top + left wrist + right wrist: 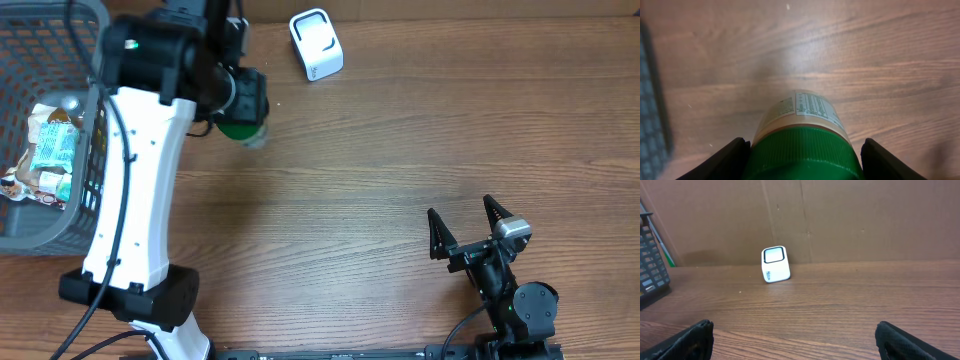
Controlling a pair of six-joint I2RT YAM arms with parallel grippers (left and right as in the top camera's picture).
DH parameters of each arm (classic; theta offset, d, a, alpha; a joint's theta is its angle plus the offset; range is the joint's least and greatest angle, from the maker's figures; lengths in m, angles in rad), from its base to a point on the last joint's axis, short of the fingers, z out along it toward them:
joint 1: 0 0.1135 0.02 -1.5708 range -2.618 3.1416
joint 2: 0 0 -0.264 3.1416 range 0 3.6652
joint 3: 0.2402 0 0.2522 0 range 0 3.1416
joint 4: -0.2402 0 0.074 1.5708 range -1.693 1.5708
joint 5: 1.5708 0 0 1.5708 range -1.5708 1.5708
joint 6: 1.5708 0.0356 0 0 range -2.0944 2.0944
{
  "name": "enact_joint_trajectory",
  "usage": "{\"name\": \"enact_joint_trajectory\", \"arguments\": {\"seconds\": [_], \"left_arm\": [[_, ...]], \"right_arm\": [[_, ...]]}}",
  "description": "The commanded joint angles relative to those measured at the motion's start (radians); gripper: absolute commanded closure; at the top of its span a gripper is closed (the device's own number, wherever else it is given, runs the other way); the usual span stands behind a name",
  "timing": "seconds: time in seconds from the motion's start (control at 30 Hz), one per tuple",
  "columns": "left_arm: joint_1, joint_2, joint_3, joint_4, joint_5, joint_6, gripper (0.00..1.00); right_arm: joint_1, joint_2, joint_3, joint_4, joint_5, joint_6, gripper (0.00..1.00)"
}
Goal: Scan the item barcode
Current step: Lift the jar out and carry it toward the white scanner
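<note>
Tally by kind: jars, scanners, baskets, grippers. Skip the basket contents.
jar: 1
scanner: 1
basket: 1
grippers: 2, left gripper and right gripper
Total: 5

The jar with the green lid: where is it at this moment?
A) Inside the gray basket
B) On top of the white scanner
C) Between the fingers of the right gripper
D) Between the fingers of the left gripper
D: in the left wrist view the jar sits with its green lid clamped between the two fingers of the left gripper.
</note>
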Motion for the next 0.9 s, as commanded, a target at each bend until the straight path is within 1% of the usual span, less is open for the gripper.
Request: {"name": "enact_joint_trajectory", "arguments": {"seconds": [0.0,0.1,0.2,0.37,0.43,0.57,0.7,0.87], "left_arm": [[-0.024,-0.021,-0.089,0.03,-0.014,-0.145,0.57],[-0.045,-0.021,-0.171,0.056,-0.013,-0.265,0.64],[-0.07,-0.021,-0.246,0.095,-0.01,-0.329,0.69],[-0.116,-0.021,-0.366,0.193,-0.01,-0.402,0.73],[-0.137,-0.021,-0.422,0.247,-0.01,-0.457,0.78],[-0.164,-0.018,-0.486,0.314,-0.01,-0.552,0.8],[-0.182,-0.014,-0.528,0.375,-0.01,-0.571,0.8],[-0.19,0.006,-0.537,0.395,-0.01,-0.572,0.82]], "right_arm": [[-0.005,-0.008,-0.011,0.005,0.005,-0.001,0.0],[-0.005,-0.008,-0.011,0.005,0.005,-0.001,0.0],[-0.005,-0.008,-0.011,0.005,0.006,-0.001,0.0],[-0.005,-0.008,-0.011,0.005,0.005,-0.001,0.0],[-0.005,-0.008,-0.011,0.005,0.006,-0.001,0.0],[-0.005,-0.008,-0.011,0.005,0.006,-0.001,0.0],[-0.005,-0.008,-0.011,0.005,0.005,-0.001,0.0],[-0.005,-0.008,-0.011,0.005,0.005,-0.001,0.0]]}}
